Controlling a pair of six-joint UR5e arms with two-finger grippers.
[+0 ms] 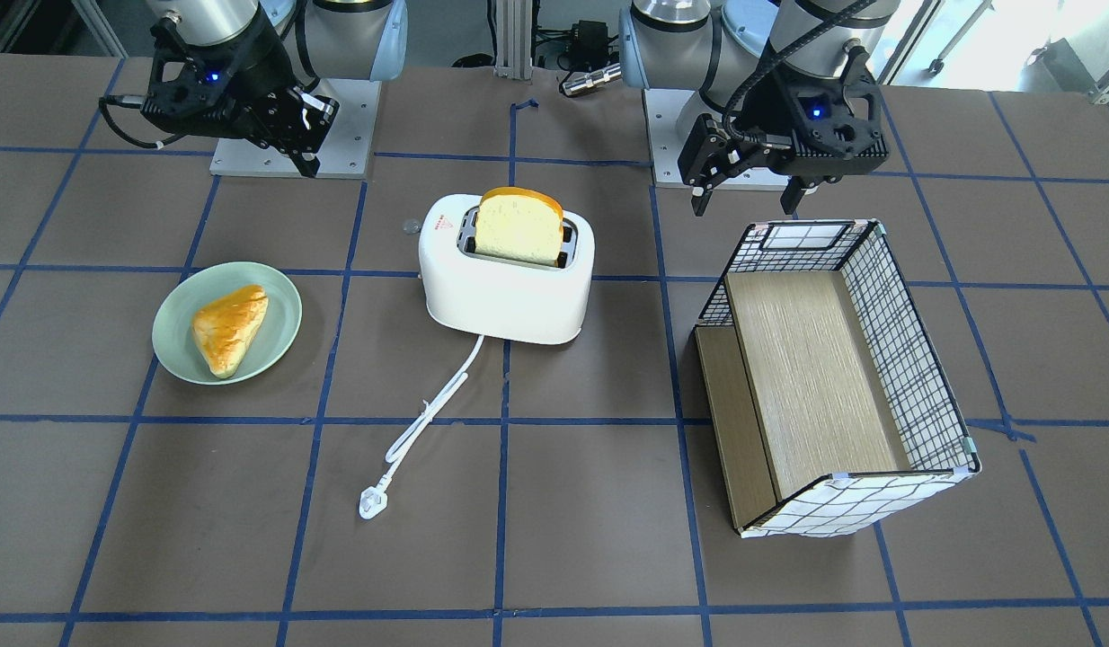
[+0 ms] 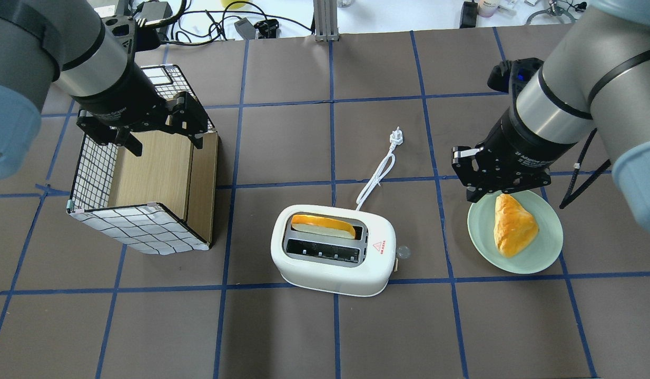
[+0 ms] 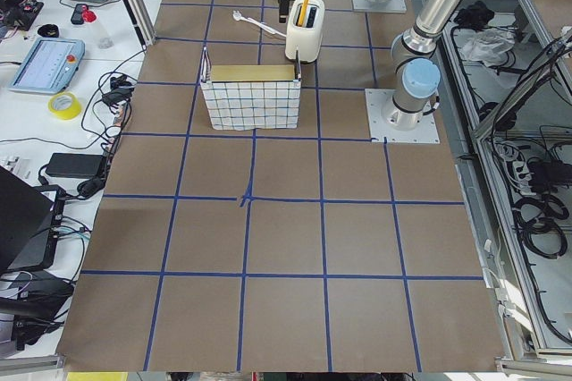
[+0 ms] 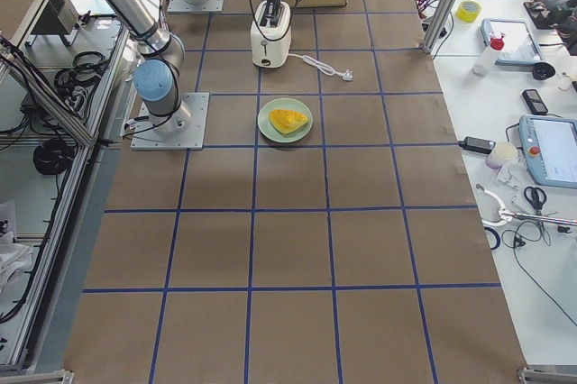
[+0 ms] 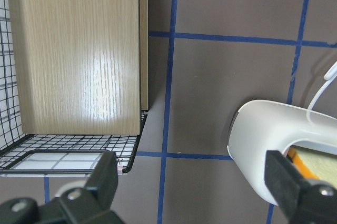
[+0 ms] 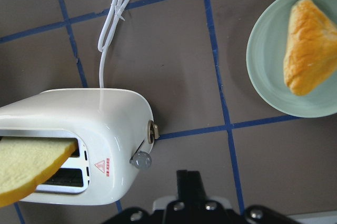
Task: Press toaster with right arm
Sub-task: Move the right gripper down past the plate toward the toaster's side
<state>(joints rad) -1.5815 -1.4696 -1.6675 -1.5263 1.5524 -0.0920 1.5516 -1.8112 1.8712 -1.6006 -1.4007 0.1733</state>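
The white two-slot toaster (image 1: pixel 505 288) stands mid-table with a bread slice (image 1: pixel 519 225) upright in one slot. It also shows in the overhead view (image 2: pixel 333 268) and the right wrist view (image 6: pixel 100 124). Its grey lever knob (image 6: pixel 141 160) sticks out of the end that faces my right side. My right gripper (image 2: pixel 475 181) hangs above the table to the right of the toaster, over the gap between it and the plate, apart from the toaster, with its fingers closed and empty. My left gripper (image 2: pixel 164 142) is open and empty above the wire basket.
A green plate (image 2: pixel 546 252) with a golden pastry (image 2: pixel 512 223) lies right of the toaster. A wire basket (image 2: pixel 140 229) with wooden boards stands on the left. The toaster's white cord (image 2: pixel 377 173) trails away across the table, unplugged.
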